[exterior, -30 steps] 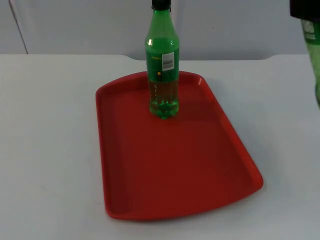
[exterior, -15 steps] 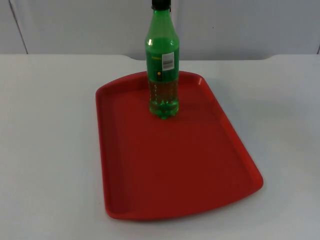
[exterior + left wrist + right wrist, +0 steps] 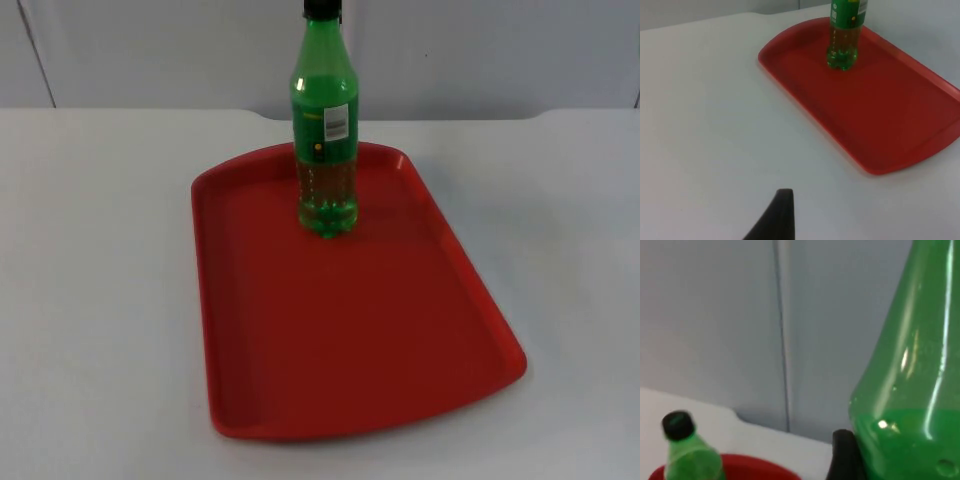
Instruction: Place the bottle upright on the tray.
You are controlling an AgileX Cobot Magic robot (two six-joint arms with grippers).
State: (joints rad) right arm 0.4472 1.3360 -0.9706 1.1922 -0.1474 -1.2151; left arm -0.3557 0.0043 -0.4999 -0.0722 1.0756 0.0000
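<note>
A green bottle (image 3: 324,140) with a black cap stands upright at the far end of the red tray (image 3: 380,330). The left wrist view shows the same bottle (image 3: 844,35) and tray (image 3: 890,110), with my left gripper (image 3: 779,217) waiting over bare table well off the tray's left side. My right gripper (image 3: 850,460) is shut on a second green bottle (image 3: 910,400), held up in front of the grey wall. Beyond and below it are the standing bottle's cap (image 3: 677,425) and the tray's far rim (image 3: 755,467).
The white table (image 3: 100,300) surrounds the tray on all sides. The grey partition wall (image 3: 150,50) rises just behind the tray's far end. Most of the tray floor in front of the standing bottle is bare.
One second ago the right arm with its green bottle stood at the top view's upper right edge; it has since moved out of that view. The tray and standing bottle have not moved.
</note>
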